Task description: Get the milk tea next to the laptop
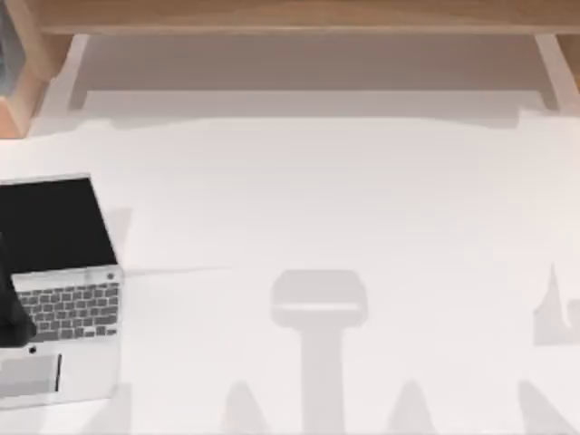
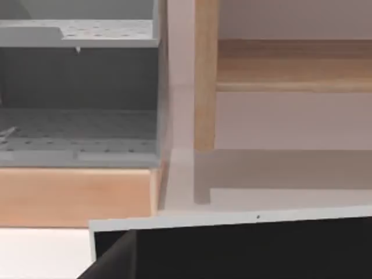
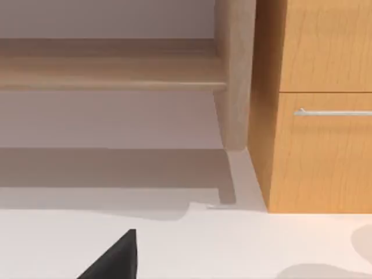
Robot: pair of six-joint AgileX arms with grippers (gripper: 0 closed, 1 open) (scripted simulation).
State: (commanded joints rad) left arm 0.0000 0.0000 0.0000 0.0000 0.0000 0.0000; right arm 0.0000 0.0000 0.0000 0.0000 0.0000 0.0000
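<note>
You have the laptop [image 1: 59,290] at the table's left edge; the cup placement remains outstanding, and neither pincer's state can be determined.

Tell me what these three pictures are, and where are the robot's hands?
One picture looks down from above a white table; the other two come from cameras on a robot's two wrists. On the table's left side lies an open silver-grey laptop with a black screen. A dark shape at the left edge may be part of the left arm. The left wrist camera faces a grey perforated shelf, the right one a wooden cabinet with a metal handle. Nothing is seen being held.
</note>
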